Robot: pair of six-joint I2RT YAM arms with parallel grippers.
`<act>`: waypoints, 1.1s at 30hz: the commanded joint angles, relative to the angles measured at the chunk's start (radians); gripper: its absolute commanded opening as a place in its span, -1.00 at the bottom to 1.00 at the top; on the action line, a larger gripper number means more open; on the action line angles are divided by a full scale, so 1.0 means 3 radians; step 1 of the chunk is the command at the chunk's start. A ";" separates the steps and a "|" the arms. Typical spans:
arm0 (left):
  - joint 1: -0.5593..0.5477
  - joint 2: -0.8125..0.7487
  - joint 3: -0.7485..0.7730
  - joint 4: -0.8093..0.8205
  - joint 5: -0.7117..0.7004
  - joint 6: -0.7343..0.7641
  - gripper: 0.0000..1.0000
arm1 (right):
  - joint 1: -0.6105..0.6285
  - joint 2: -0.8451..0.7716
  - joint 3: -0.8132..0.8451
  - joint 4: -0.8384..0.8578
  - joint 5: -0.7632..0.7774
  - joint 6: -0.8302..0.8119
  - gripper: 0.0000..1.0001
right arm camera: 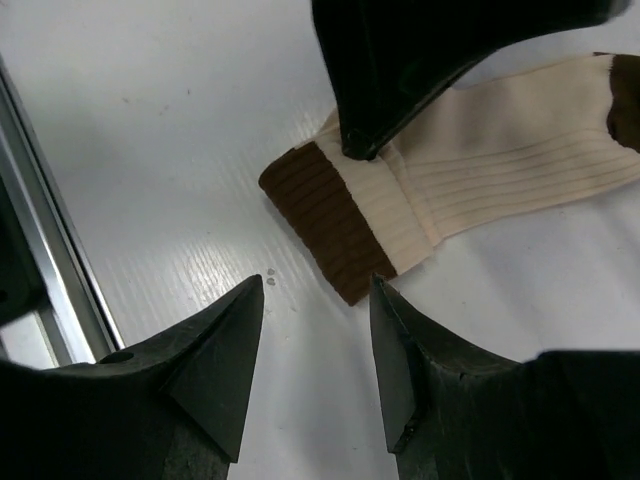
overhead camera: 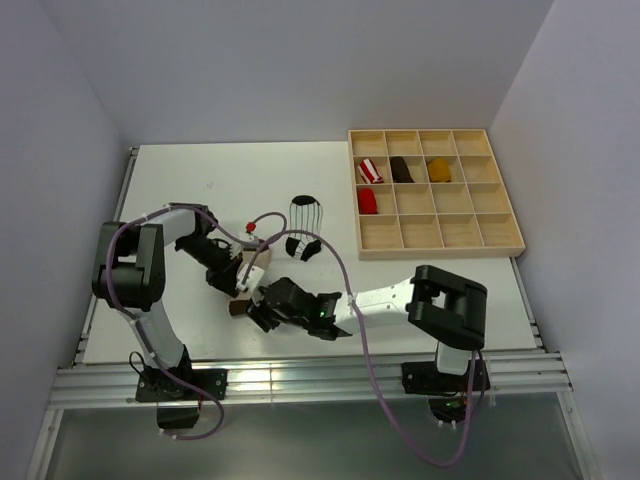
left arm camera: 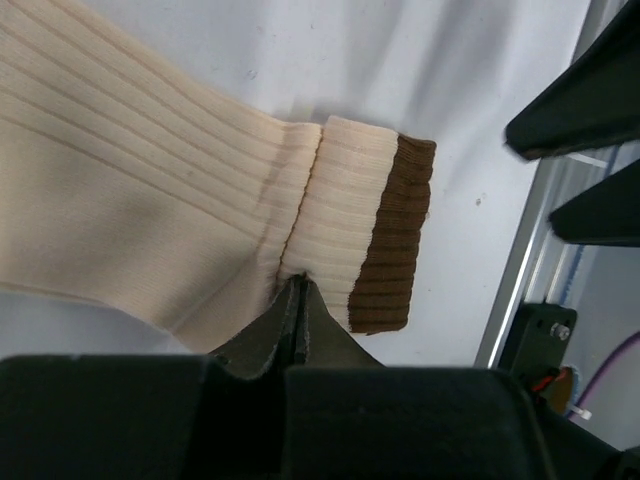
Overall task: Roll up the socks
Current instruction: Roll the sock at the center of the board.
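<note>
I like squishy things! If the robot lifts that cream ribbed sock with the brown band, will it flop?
Probably floppy: the cream ribbed fabric sock lies flat and is folded over near its brown band. Likely light and soft, since it puckers where the left gripper pinches it. Lying flat, it shouldn't roll away.

Two loose socks, one cream sock [left arm camera: 150,200], one striped sock [overhead camera: 306,214], four rolled sock bundles [overhead camera: 402,169], one wooden tray [overhead camera: 440,232] of sixteen compartments, one table [overhead camera: 200,180], two robot arms [overhead camera: 135,275], two end effectors [right arm camera: 315,300].
</note>
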 commanded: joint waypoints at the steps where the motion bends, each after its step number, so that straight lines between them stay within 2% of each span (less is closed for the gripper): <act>1: -0.0061 0.0149 0.0132 -0.0257 0.0078 0.0156 -0.99 | 0.0129 0.0148 0.0184 -0.0119 0.0317 -0.0432 0.08; 12: -0.0184 0.0348 0.0244 -0.0456 0.0002 0.0243 -0.99 | 0.0354 0.0547 0.0628 -0.0584 0.0609 -0.0908 0.12; 25: -0.0240 0.0548 0.0342 -0.0692 -0.0055 0.0345 -0.99 | 0.0374 0.0793 0.0767 -0.0589 0.0752 -0.1143 0.11; 31: -0.0276 0.0584 0.0347 -0.0687 -0.0090 0.0320 -0.99 | 0.0374 0.0854 0.0797 -0.0543 0.0798 -0.1199 0.02; 33: -0.0281 0.0579 0.0352 -0.0651 -0.0096 0.0264 -0.99 | 0.0374 0.0860 0.0823 -0.0589 0.0762 -0.1204 -0.11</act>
